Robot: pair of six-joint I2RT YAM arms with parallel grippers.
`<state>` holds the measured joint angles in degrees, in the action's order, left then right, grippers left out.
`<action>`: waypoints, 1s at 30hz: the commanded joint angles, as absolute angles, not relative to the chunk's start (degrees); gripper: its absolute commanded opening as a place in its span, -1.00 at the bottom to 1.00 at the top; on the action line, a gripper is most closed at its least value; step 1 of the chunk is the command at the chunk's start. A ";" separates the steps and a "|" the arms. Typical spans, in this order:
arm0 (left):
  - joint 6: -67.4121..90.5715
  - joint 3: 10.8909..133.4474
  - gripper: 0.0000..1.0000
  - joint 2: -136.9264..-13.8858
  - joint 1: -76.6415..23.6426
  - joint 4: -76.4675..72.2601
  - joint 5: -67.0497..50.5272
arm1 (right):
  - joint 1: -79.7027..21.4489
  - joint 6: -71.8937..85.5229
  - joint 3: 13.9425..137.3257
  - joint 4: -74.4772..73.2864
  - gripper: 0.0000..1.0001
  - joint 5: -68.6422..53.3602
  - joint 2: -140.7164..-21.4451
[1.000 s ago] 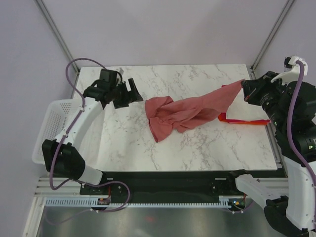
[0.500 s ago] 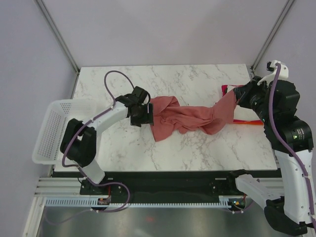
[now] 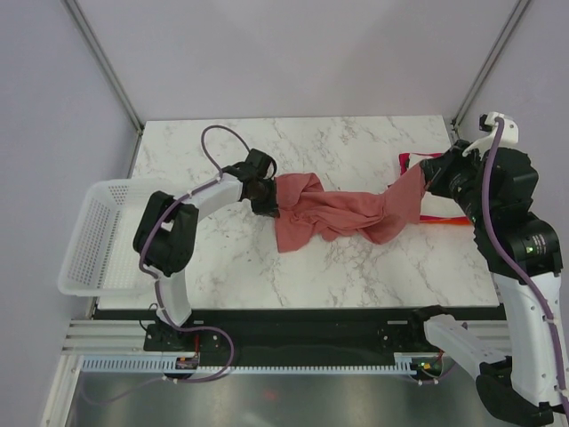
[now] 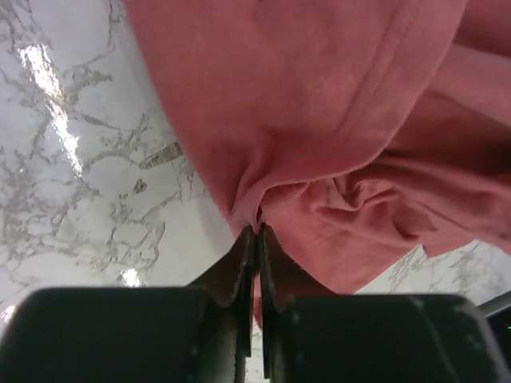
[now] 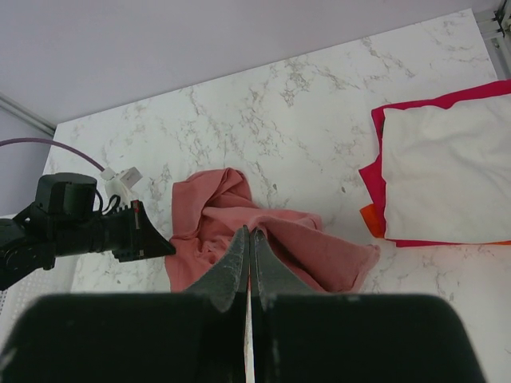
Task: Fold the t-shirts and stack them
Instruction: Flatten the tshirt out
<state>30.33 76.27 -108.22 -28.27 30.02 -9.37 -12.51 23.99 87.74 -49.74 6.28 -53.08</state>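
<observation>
We see the left claw (image 4: pixel 255 230) pinched tight on the left edge of the salmon-red t-shirt (image 3: pixel 333 213), which lies bunched across the middle of the marble surface (image 3: pixel 356 267). The right claw (image 3: pixel 430 177) grips its other end, lifted. At the right edge, a cream-white t-shirt (image 5: pixel 443 175) lies folded atop a magenta t-shirt (image 5: pixel 373 170) and an orange t-shirt (image 5: pixel 369 220)

You are looking down on a white surface (image 3: pixel 356 267) veined with grey marble lines, glossy where the light strikes it. A white plastic mesh basket (image 3: pixel 89 236) sits against its left edge, open side up. Pale lilac walls (image 3: pixel 293 53) close in the back and sides, with a slanted metal post (image 3: pixel 102 62) at the far left corner. A slotted white rail (image 3: pixel 293 363) runs along the near edge.
</observation>
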 commanded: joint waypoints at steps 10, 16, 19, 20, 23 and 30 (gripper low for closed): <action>33.66 86.56 -0.96 -105.04 -9.85 30.57 -20.23 | -12.31 24.61 86.02 -42.97 -1.00 13.25 -60.01; 31.91 80.29 -0.96 -93.71 -8.26 33.84 -13.71 | -11.51 26.71 90.54 -47.02 -1.00 24.52 -57.24; 31.03 71.15 -0.96 -88.96 -8.35 33.31 -10.48 | -11.51 28.82 85.37 -46.67 -1.00 23.74 -51.45; 30.42 69.45 -0.93 -87.99 -8.35 33.22 -9.59 | -11.43 29.18 84.04 -46.76 -1.00 23.47 -49.94; 30.58 65.13 -0.26 -83.42 -8.79 33.31 -6.69 | -11.51 29.27 79.11 -47.11 -1.00 19.53 -45.36; 33.83 62.23 0.21 -77.08 -15.10 33.31 -6.85 | -11.51 28.92 71.64 -47.90 -1.00 16.70 -41.14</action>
